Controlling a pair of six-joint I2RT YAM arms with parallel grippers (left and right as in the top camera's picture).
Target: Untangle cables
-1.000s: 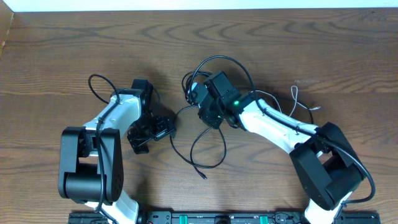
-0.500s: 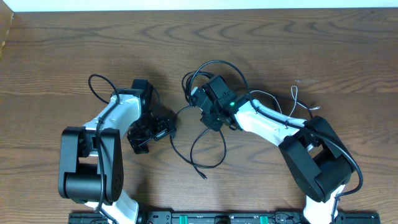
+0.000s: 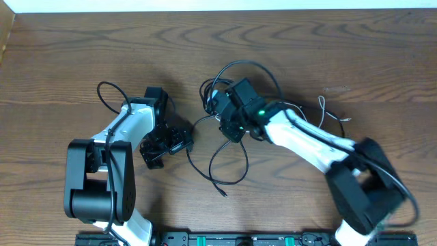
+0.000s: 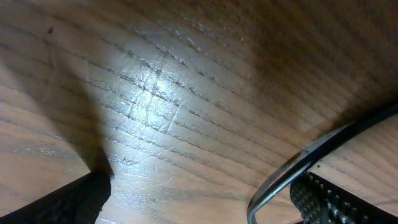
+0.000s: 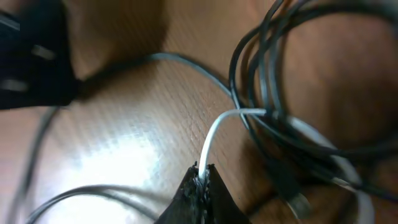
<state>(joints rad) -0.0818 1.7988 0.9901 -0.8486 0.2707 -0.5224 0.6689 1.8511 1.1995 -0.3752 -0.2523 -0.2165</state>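
Overhead: black cables are looped on the bench around the right claw, with the left claw sat nearby. Left wrist: fingers are spread wide, nothing gripped. Right wrist: the white cable is pinched between closed fingertips, black loops right beside it.

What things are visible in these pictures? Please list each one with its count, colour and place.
table: one, brown wood, under everything.
black cable: count unclear, thin, in several loose loops at the table's middle, one end trailing toward the front edge.
white cable: one, thin, crossing the black loops; its near part is pinched by the right gripper.
base rail: one, black with green parts, at the front edge.
left arm: one, white and black, left of the cables.
right arm: one, white and black, reaching in from the right.
left gripper: open, low over bare wood, a black cable by one finger.
right gripper: shut on the white cable.
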